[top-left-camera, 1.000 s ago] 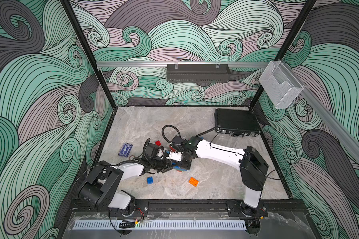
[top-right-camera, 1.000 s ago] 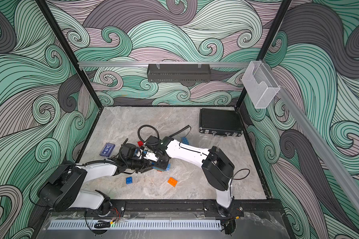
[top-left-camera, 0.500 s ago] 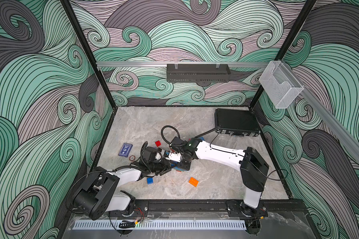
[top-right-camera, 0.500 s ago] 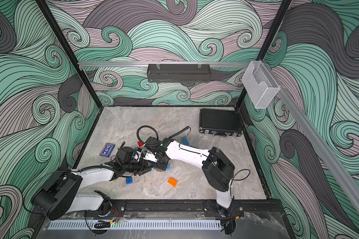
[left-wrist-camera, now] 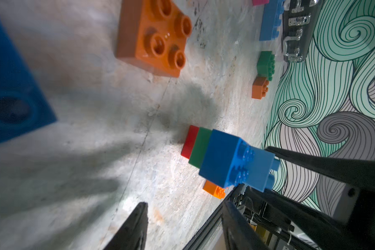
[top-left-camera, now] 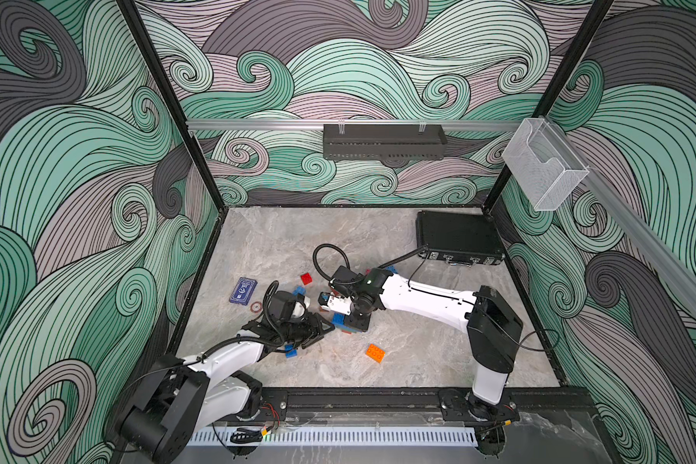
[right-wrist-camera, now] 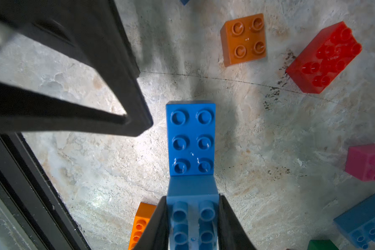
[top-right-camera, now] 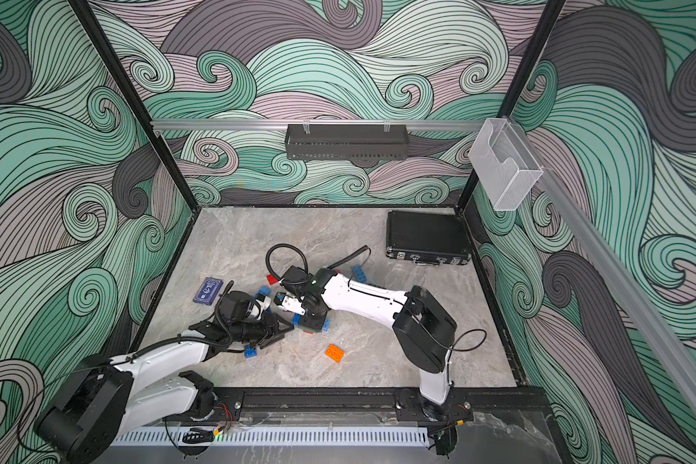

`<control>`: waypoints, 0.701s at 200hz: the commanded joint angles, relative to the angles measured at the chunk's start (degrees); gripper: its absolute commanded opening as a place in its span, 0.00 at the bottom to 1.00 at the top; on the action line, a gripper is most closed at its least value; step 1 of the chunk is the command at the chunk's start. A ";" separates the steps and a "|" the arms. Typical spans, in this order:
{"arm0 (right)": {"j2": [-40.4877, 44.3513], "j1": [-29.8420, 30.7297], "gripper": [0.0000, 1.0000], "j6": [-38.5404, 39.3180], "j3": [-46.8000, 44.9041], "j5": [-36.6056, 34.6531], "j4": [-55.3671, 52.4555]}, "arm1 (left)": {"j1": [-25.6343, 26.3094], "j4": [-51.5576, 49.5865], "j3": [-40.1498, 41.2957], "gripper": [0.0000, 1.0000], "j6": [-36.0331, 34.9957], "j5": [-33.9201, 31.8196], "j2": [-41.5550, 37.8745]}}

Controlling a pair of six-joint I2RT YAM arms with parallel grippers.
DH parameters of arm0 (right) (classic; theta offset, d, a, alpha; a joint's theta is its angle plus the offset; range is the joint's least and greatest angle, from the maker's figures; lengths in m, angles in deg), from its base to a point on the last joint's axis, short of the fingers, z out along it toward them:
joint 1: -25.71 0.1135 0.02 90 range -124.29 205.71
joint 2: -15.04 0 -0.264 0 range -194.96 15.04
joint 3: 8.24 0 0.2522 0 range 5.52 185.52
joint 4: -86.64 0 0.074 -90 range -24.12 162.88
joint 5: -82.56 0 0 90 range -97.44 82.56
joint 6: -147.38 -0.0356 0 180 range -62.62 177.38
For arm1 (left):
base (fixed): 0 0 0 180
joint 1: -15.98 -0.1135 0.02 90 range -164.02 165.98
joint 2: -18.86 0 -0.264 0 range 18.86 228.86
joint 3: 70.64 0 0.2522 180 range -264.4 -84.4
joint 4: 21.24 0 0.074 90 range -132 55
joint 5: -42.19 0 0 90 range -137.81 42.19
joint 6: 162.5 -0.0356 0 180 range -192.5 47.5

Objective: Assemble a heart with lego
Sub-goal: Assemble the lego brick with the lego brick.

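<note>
A lego stack [left-wrist-camera: 221, 160] of red, green, dark blue and light blue bricks stands mid-table, seen in both top views [top-left-camera: 340, 321] [top-right-camera: 298, 320]. My right gripper [right-wrist-camera: 193, 220] is shut on its top light blue brick [right-wrist-camera: 193, 207], above the dark blue brick [right-wrist-camera: 191, 138]; it shows in both top views [top-left-camera: 358, 321] [top-right-camera: 312, 321]. My left gripper [left-wrist-camera: 184, 216] is open and empty, just left of the stack [top-left-camera: 322, 329] [top-right-camera: 284, 331]. Loose bricks lie around: orange [top-left-camera: 375, 353], red [top-left-camera: 306, 278], blue [top-left-camera: 291, 352], pink [right-wrist-camera: 366, 162].
A flat dark blue card box [top-left-camera: 243, 290] lies at the left of the table. A black case [top-left-camera: 459, 241] sits at the back right. A small orange brick [right-wrist-camera: 141, 223] lies beside the stack. The black front rail [top-left-camera: 378, 397] runs close behind both arms.
My left gripper's jaws have spread apart and it has moved a little sideways over the table. The right gripper has stayed on the stack.
</note>
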 commanded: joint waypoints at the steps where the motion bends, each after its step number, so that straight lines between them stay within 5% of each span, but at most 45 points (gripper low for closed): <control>1: -3.74 -0.06 0.37 -0.75 -2.81 0.86 -5.01 | -0.89 -6.60 -1.50 0.57 -0.46 -2.16 -2.93; 41: -1.03 -0.14 0.53 -0.72 -0.28 1.62 -5.50 | -1.74 -6.90 -1.71 0.58 -1.13 -1.93 -2.64; 140: 6.80 -3.59 0.67 -6.97 0.93 2.92 -4.24 | -3.03 -7.67 -2.81 0.58 -2.13 -0.93 -3.27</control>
